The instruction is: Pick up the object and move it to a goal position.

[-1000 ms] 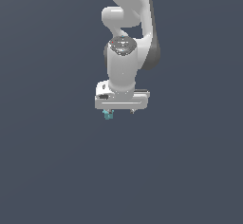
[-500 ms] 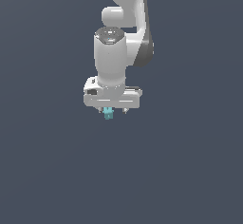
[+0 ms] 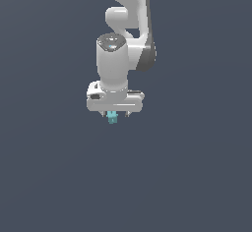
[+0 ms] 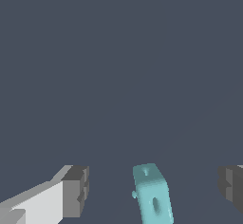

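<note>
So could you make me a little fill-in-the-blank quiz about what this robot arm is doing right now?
1. The small object is coloured ____.
2. In the wrist view it sits ____ the two fingers of the end effector, with a gap on each side.
3. The arm's casing is mostly ____.

Missing words: teal; between; white

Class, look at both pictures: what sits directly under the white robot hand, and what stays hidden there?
Under the gripper sits the teal object, between the open fingers with gaps on both sides. Its upper part is covered by the hand; no surface is distinguishable beneath it.

Featureless slate-grey simulated void
</note>
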### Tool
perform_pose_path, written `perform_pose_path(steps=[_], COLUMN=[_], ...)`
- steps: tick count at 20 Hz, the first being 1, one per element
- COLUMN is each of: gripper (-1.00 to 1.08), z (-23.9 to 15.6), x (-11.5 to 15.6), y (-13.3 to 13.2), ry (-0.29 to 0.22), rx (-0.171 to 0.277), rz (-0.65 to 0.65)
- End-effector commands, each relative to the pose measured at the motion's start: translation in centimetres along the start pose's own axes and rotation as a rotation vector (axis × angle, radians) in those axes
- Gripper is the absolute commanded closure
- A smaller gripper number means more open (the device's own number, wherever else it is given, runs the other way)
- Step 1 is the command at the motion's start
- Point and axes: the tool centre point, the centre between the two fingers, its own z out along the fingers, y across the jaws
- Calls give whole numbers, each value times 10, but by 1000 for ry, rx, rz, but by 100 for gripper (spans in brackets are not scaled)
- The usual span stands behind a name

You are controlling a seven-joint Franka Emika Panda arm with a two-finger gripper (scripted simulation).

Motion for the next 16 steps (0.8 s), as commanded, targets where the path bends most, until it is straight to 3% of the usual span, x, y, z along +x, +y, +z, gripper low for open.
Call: perform_pose_path(steps=[1, 16], gripper=[-92, -92], z=[10, 75], x=[-10, -91], y=[4, 28], ry=[-8, -61], rx=[3, 28], rz=[-18, -150])
